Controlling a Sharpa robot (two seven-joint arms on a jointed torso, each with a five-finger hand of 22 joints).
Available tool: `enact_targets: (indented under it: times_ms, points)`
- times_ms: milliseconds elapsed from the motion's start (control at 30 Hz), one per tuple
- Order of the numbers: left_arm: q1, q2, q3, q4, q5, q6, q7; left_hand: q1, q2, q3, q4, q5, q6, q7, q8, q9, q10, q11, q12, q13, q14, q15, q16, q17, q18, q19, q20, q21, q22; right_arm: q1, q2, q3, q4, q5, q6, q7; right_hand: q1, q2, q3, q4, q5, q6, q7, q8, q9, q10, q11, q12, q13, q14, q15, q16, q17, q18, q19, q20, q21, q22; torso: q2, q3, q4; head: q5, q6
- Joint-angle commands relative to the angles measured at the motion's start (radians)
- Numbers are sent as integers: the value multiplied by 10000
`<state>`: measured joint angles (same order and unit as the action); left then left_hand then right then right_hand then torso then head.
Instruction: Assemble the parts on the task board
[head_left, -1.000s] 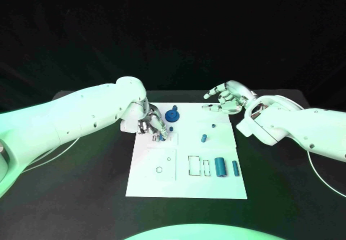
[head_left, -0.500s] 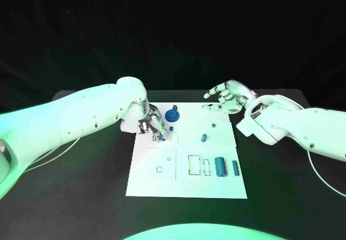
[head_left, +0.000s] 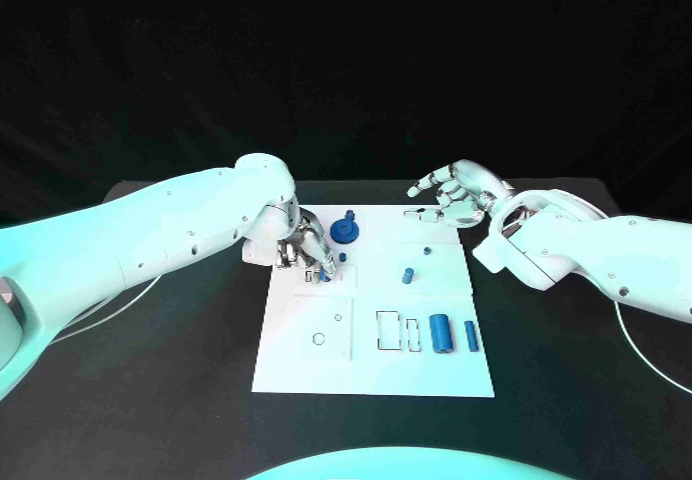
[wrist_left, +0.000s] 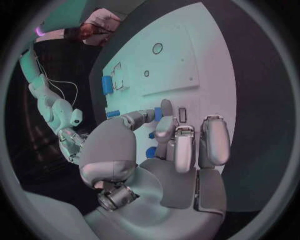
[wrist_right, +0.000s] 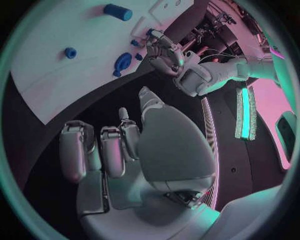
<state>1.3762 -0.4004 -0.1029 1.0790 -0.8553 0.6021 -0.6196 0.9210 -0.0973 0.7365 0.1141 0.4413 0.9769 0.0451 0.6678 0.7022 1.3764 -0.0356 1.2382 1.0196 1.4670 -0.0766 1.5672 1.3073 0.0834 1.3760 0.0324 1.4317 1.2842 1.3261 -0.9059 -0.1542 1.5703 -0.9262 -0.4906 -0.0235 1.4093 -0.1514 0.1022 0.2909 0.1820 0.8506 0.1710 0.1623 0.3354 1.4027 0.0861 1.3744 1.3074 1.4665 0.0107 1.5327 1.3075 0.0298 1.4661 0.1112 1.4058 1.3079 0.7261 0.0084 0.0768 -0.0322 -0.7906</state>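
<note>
While upright, blue parts (head_left: 440, 333) on task board (head_left: 433, 375)

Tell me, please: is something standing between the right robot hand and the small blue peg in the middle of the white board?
Nothing visible does. The right robot hand hovers open at the far edge of the task board; the small blue peg lies nearer the robot on bare board. The round blue part sits off to the side.

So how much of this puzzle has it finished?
Little looks done. The blue gear sits on the task board; the left hand works a small blue part at the board's edge. The right hand hovers empty. Two cylinders lie loose beside an empty slot.
</note>
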Motion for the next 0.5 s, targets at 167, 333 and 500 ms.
enact_targets:
  times_ms: [167,333,500]
  points:
    - [-87,106,-32,-79,-23,257,-43,-159,179,1869,-1999,34,51,-86,31,-9,119,4,167,205,1038,-69,36,2635,-144,-40,-24,15,-60,-7,0,0,19,-24,68,74,-27,-59,-49,-20,-3,4,-14,48,-10,-12,-20,-11,561,780,-19,-40,1539,114,219,13,-69,1623,1,-3,-2,-21,-26]
    - [-107,139,-39,-142,-27,220,-56,-311,293,1561,-1743,-74,77,-100,-5,-38,124,1,186,249,1038,-70,36,2635,-143,-51,-23,-10,-74,-7,-3,0,20,-24,67,75,-27,-59,-49,-20,-3,4,-14,48,-10,-12,-20,-11,561,780,-19,-40,1539,114,219,13,-69,1623,-1,0,0,-30,-23]
    - [-113,149,-42,-173,-53,224,-63,-523,292,1083,-1411,-177,92,-111,-49,-73,108,0,188,269,1038,-67,36,2635,-139,-68,-18,-46,-105,-7,-9,0,23,-24,67,75,-27,-59,-49,-20,-3,4,-14,48,-10,-12,-20,-11,561,780,-19,-40,1539,114,219,13,-69,1623,-5,-2,2,-35,-31]
